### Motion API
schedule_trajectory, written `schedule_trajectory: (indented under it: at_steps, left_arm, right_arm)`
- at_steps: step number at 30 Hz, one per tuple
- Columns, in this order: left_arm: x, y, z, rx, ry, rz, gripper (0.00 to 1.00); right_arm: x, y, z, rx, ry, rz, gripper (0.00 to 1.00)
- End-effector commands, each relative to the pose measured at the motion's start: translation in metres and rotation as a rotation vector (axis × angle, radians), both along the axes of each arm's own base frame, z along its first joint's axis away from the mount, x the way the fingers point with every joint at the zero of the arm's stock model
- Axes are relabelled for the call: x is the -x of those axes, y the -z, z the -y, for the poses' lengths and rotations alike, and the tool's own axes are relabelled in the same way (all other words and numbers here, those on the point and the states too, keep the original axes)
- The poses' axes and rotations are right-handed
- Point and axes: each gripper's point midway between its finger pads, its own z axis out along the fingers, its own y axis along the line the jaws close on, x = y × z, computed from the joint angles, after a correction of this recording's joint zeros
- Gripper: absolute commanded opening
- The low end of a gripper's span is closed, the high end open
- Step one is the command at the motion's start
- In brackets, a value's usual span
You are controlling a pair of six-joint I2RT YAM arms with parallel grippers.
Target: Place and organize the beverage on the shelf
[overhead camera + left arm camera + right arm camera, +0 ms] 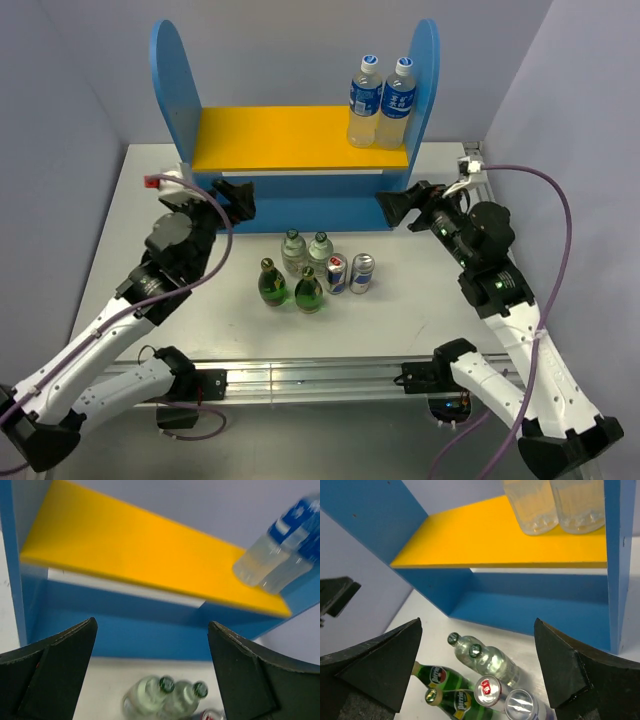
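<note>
I've got L gripper (237, 199) and R gripper (398, 207) both w/ jaws wide apart, nothing held, each near the shelf (172, 80) front. All six drinks stand on table (425, 300) btwn the arms: clear bottles (292, 250) at back, green bottles (272, 284) front-left, cans (362, 272) right. Two tall bottles (365, 100) on yellow board (270, 138), right end.

My top camera looks down from 6 o'clock; both wrist cameras face 12 o'clock, close in, sharing shelf (280, 138) and drinks (320, 255).

Six upright drinks (321, 260) before blue shelf (280, 140)
</note>
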Motion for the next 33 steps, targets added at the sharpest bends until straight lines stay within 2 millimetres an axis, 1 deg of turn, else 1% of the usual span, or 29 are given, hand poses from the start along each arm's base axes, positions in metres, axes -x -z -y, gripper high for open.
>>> schedule_trajectory:
  at_steps: [1, 3, 4, 5, 6, 7, 8, 9, 10, 11, 12, 13, 14, 16, 18, 20, 21, 22, 24, 25, 27, 28, 30, 31, 33]
  left_arm:
    - [0.012, 0.039, -0.006, -0.153, -0.108, -0.114, 0.99]
    - [0.019, 0.056, -0.001, -0.176, -0.116, -0.154, 0.99]
    - [0.028, 0.077, 0.010, -0.217, -0.095, -0.194, 0.99]
    - [0.032, 0.087, 0.010, -0.236, -0.113, -0.209, 0.99]
    - [0.037, 0.095, 0.015, -0.233, -0.107, -0.220, 0.99]
    - [0.046, 0.107, 0.028, -0.252, -0.063, -0.235, 0.99]
    - [0.052, 0.115, 0.031, -0.267, -0.046, -0.246, 0.99]
    - [0.056, 0.119, 0.038, -0.260, -0.014, -0.251, 0.99]
    - [0.064, 0.126, 0.046, -0.274, 0.027, -0.258, 0.99]
    - [0.068, 0.126, 0.048, -0.268, 0.051, -0.257, 0.99]
    - [0.071, 0.129, 0.051, -0.267, 0.077, -0.262, 0.99]
    - [0.074, 0.134, 0.052, -0.276, 0.087, -0.268, 0.99]
    - [0.075, 0.133, 0.051, -0.271, 0.088, -0.265, 0.99]
    - [0.076, 0.136, 0.047, -0.286, 0.077, -0.276, 0.98]
    - [0.078, 0.141, 0.043, -0.302, 0.062, -0.294, 0.97]
    - [0.081, 0.141, 0.039, -0.300, 0.032, -0.311, 0.98]
    - [0.082, 0.144, 0.038, -0.299, 0.027, -0.324, 0.98]
    - [0.086, 0.151, 0.037, -0.291, 0.028, -0.347, 0.98]
    - [0.091, 0.160, 0.041, -0.273, 0.053, -0.358, 0.98]
    - [0.098, 0.169, 0.046, -0.259, 0.091, -0.358, 0.97]
    - [0.104, 0.176, 0.051, -0.218, 0.107, -0.363, 0.97]
    - [0.109, 0.184, 0.057, -0.217, 0.130, -0.362, 0.98]
    - [0.112, 0.192, 0.061, -0.215, 0.138, -0.359, 0.98]
    - [0.113, 0.198, 0.068, -0.216, 0.152, -0.355, 0.99]
    - [0.112, 0.211, 0.072, -0.247, 0.158, -0.353, 0.99]
  right_arm:
    - [-0.003, 0.022, -0.008, 0.054, -0.033, -0.053, 1.00]
    - [-0.006, 0.037, -0.006, 0.098, -0.004, -0.086, 1.00]
    - [0.000, 0.047, -0.014, 0.133, -0.024, -0.087, 1.00]
    - [0.001, 0.052, -0.014, 0.148, -0.005, -0.082, 1.00]
    - [0.003, 0.048, -0.006, 0.148, 0.063, -0.047, 1.00]
    - [0.011, 0.059, -0.017, 0.171, 0.044, -0.050, 1.00]
    - [0.014, 0.062, -0.016, 0.178, 0.064, -0.050, 1.00]
    - [0.012, 0.067, -0.005, 0.197, 0.146, -0.063, 1.00]
    - [0.014, 0.071, -0.006, 0.205, 0.164, -0.075, 1.00]
    - [0.017, 0.077, -0.011, 0.225, 0.163, -0.089, 1.00]
    - [0.018, 0.084, -0.008, 0.252, 0.186, -0.110, 1.00]
    - [0.016, 0.084, -0.003, 0.252, 0.230, -0.121, 1.00]
    - [0.014, 0.091, -0.003, 0.273, 0.248, -0.143, 0.99]
    - [0.012, 0.096, -0.002, 0.289, 0.260, -0.155, 0.99]
    - [0.012, 0.094, -0.004, 0.272, 0.253, -0.145, 0.99]
    - [0.014, 0.096, -0.008, 0.263, 0.226, -0.142, 0.99]
    - [0.016, 0.093, -0.008, 0.250, 0.219, -0.133, 0.99]
    - [0.017, 0.095, -0.007, 0.246, 0.221, -0.135, 0.98]
    - [0.019, 0.095, -0.005, 0.235, 0.224, -0.131, 0.97]
    - [0.019, 0.098, -0.005, 0.235, 0.224, -0.132, 0.97]
    - [0.020, 0.098, -0.004, 0.230, 0.219, -0.126, 0.97]
    - [0.020, 0.099, -0.005, 0.234, 0.216, -0.128, 0.97]
    - [0.020, 0.102, -0.005, 0.245, 0.215, -0.135, 0.97]
    - [0.020, 0.103, -0.005, 0.244, 0.217, -0.138, 0.96]
    - [0.020, 0.104, -0.006, 0.245, 0.214, -0.140, 0.96]
